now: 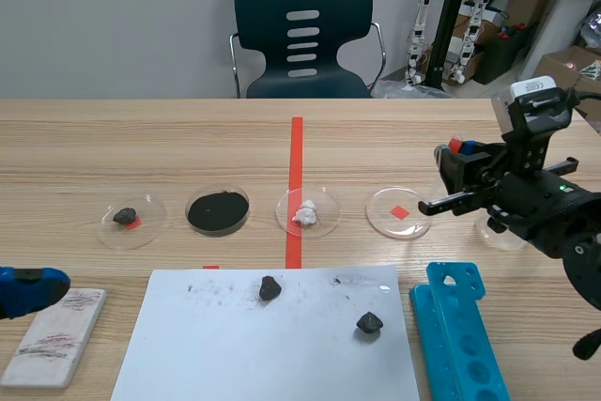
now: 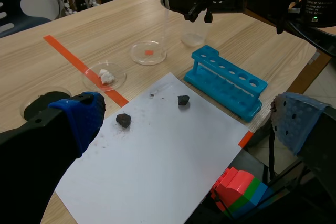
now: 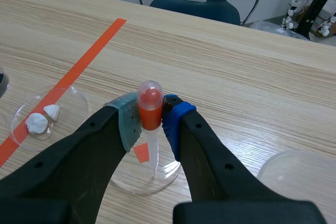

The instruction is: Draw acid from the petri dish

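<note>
The right gripper [image 3: 149, 113] has its jaws closed on a dropper [image 3: 149, 103], pinching it just under the red bulb between the grey-green pad and the blue pad, with the clear stem hanging straight down. The stem's tip is over a clear petri dish [image 3: 164, 179] that sits on an orange-red square mark; whether the tip touches the dish floor cannot be told. In the scene view this dish [image 1: 383, 220] is the one furthest right in a row of four, just beside the gripper. Along the row come a dish with white lumps [image 1: 324, 223] on the tape line, a dish of black powder [image 1: 218, 211], and a dish with a dark stone [image 1: 146, 229]. A clear cup [image 1: 503, 235] stands behind the right arm. The left gripper [image 2: 186, 113] hangs well above the near left of the table, jaws wide apart and holding nothing. Near the robot lies a white sheet of paper [image 1: 272, 354] carrying two dark stones [image 1: 270, 287], with a blue tube rack [image 1: 462, 335] beside it on the right and a smudged white block [image 1: 56, 335] on the left.
</note>
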You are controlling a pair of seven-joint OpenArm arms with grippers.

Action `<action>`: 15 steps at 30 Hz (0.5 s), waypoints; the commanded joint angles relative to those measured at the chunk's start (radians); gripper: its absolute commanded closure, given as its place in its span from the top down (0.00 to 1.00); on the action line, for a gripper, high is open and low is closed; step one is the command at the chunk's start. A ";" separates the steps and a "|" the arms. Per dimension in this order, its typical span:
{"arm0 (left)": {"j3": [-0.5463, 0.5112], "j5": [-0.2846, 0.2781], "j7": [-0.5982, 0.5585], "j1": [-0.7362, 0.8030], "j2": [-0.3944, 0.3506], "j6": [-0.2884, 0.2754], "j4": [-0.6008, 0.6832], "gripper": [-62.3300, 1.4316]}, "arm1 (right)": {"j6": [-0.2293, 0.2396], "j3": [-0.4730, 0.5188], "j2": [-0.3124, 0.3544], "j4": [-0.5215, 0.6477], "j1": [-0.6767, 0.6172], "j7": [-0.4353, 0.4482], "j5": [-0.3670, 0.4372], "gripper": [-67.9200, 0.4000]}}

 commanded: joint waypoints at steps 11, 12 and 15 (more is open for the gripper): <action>0.002 -0.006 -0.014 0.005 -0.003 -0.002 0.007 1.00 | 0.000 0.002 0.009 0.007 0.014 0.017 0.011 0.17; 0.002 -0.006 -0.014 0.005 -0.003 -0.002 0.007 1.00 | 0.000 0.003 0.009 0.007 0.014 0.020 0.011 0.17; 0.002 -0.006 -0.014 0.005 -0.003 -0.002 0.007 1.00 | 0.000 0.003 0.010 0.007 0.014 0.024 0.011 0.17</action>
